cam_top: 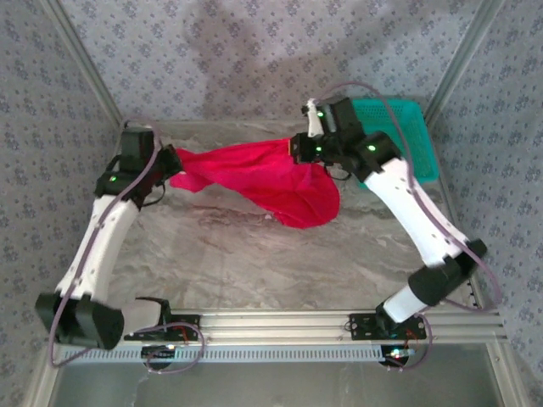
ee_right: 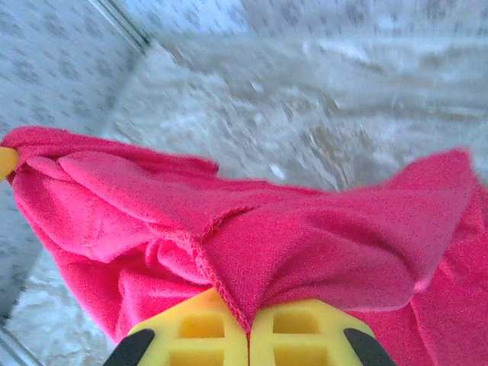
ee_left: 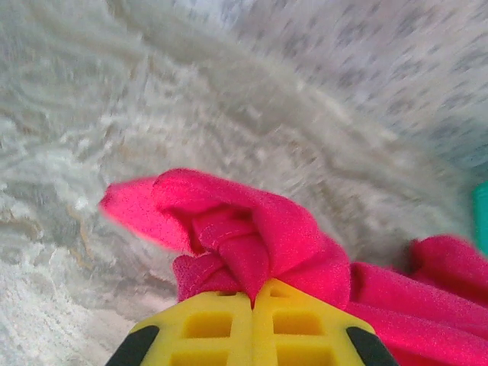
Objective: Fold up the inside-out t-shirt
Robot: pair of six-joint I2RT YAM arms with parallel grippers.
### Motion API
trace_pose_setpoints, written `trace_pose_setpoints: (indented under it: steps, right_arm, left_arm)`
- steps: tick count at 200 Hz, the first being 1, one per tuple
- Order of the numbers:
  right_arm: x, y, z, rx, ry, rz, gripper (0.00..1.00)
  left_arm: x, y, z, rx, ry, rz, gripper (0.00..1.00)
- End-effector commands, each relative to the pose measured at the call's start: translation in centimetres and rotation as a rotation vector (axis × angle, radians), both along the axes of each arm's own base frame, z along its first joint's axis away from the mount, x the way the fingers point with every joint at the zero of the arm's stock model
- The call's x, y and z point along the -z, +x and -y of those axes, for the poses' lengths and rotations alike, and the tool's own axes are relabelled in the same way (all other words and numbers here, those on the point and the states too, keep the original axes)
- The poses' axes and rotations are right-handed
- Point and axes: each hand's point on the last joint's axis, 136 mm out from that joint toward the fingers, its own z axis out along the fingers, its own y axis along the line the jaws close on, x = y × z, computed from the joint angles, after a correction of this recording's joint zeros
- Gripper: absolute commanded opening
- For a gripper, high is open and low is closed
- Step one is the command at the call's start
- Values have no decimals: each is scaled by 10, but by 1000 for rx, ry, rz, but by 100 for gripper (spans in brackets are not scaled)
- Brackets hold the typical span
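Looking pretty early tbh: left gripper (ee_left: 253,296) and right gripper (ee_right: 248,324) are each clamped on the red t-shirt (cam_top: 263,182), strung bunched between them over the far side of the table (cam_top: 254,271). No fold yet, all folding left.

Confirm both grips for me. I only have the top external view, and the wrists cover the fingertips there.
Observer: On the left wrist camera, the left gripper is shut. Its yellow fingers are pressed together on a bunched fold of the t-shirt.
Operator: Now check the right one.
Observer: On the right wrist camera, the right gripper is shut on the t-shirt too, with a stitched hem running down between its fingers.
Operator: Describe the span between them.
Observer: From the right wrist, the cloth reaches across to the left gripper's yellow fingertip, with marbled table beyond it.
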Motion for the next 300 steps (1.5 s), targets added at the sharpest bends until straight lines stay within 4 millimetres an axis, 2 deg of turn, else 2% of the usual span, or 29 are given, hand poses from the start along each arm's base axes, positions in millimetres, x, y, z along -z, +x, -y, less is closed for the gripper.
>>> trace_pose_setpoints:
  steps: [1,17,34,46,58,70,85,104,109,112,117,123,126,133,137,144,152,163,188,205,230,248,273,278,300]
  right_arm:
    - [-53,-23,13,-9,81,128,0]
    - [-89,-37,20,-7,159,213,0]
    - [-111,-44,25,-4,215,269,0]
    - [-117,-41,26,4,228,280,0]
    - [-117,-33,27,14,225,278,0]
    - [-109,-17,23,23,221,260,0]
    - [-91,15,17,50,215,223,0]
    - [-50,67,10,91,200,118,0]
    - [-35,85,6,103,195,77,0]
    - [-31,92,5,107,198,57,3]
    - [-12,106,1,112,190,0,13]
    - [4,120,-3,109,191,-68,31]
    - [13,127,-5,110,190,-102,39]
    - [26,137,-7,112,190,-175,50]
    - [41,142,-7,115,178,-232,54]
    - [48,145,-6,109,165,-273,59]
    - [61,148,-4,101,118,-294,62]
    - [76,139,-4,85,51,-318,65]
    - [114,103,-3,66,-87,-332,69]
    - [145,70,2,77,-116,-366,69]
    - [198,12,13,79,-185,-444,69]
    - [230,-28,12,59,-244,-495,69]
    - [267,-75,2,22,-333,-556,69]
    - [284,-89,5,15,-367,-591,69]
    - [313,-110,3,10,-424,-649,69]
  left_arm:
    - [-51,-33,-11,-19,-7,115,0]
    - [-82,-49,-9,-4,-44,201,0]
    - [-106,-59,-6,17,-70,261,0]
    - [-111,-60,-3,32,-81,271,0]
    - [-105,-55,-1,39,-79,252,0]
    - [-92,-47,0,37,-71,212,0]
    - [-70,-28,2,37,-64,165,0]
    - [-26,-5,3,24,-52,44,0]
    - [-14,1,2,18,-49,10,0]
    - [-7,5,1,14,-48,-10,0]
    - [6,10,0,7,-45,-44,0]
    - [21,16,-5,-10,-45,-86,0]
    - [28,19,-7,-18,-48,-107,5]
    - [44,22,-11,-32,-61,-161,24]
    - [50,23,-15,-38,-73,-185,36]
    - [60,23,-18,-43,-100,-213,57]
    - [66,21,-22,-50,-122,-220,73]
    - [72,16,-26,-62,-127,-204,82]
    - [91,2,-24,-52,-147,-194,84]
    - [122,-8,-18,-30,-175,-246,83]
    - [174,-24,-19,-44,-163,-361,80]
    - [199,-29,-21,-65,-165,-407,79]
    - [218,-26,-18,-56,-179,-449,79]
    - [221,-25,-19,-56,-173,-457,79]
    - [231,-20,-21,-60,-154,-496,79]
